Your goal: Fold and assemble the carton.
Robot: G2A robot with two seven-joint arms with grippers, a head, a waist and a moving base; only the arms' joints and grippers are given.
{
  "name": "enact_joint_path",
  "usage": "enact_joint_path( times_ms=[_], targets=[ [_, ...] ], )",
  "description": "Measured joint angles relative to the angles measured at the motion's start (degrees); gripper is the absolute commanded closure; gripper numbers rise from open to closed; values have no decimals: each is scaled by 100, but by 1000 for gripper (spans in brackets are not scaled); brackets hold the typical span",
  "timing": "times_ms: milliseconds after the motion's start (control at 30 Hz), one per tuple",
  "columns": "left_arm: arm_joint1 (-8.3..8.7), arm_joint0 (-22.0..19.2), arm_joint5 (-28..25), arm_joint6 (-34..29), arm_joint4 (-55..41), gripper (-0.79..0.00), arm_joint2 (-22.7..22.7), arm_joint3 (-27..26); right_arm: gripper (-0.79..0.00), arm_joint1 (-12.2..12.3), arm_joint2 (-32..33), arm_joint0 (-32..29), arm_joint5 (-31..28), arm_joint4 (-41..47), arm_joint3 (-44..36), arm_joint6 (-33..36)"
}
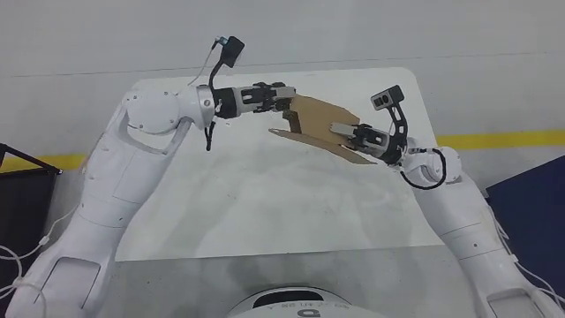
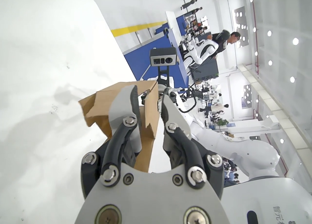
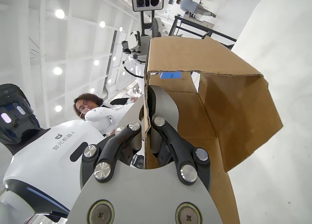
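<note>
Carton (image 1: 320, 120): brown cardboard, part-opened, held up over table (image 1: 221, 203) toward its far right, betw. both grippers. No readable print on it. One small blue label strip (image 3: 170, 75) sits inside near a wall edge, seen in R wrist view.

R gripper (image 1: 342, 131) (image 3: 147, 95): pinched tight on carton wall edge, board sandwiched betw. the fingers; open box interior and a flap are visible there.

L gripper (image 1: 284, 96) (image 2: 148, 92): fingers narrowly apart, straddling a carton (image 2: 109, 103) wall; light shows betw. board and one finger (image 2: 170, 115), so no clamp. L wrist view shows the crumpled outer flap.
</note>
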Motion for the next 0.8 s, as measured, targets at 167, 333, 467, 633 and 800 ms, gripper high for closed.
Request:
enact_joint_path(
  times_ms=[167,333,467,633,800],
  targets=[
    [198,690,109,82,-74,-785,-1015,-282,0,-49,29,-11,-23,659,257,16],
    [327,1445,212,14,-136,-785,-1765,-915,0,-146,-33,-23,154,1788,520,227],
    [382,1800,260,-318,80,-785,-1801,-1460,0,-247,-173,32,436,2685,735,632],
    [376,1760,387,-525,420,-785,-1321,-1756,0,-330,-306,121,455,2898,893,960],
    [303,1474,425,-261,399,-785,-814,-1626,0,-379,-368,124,391,2767,916,1128]
  ],
)
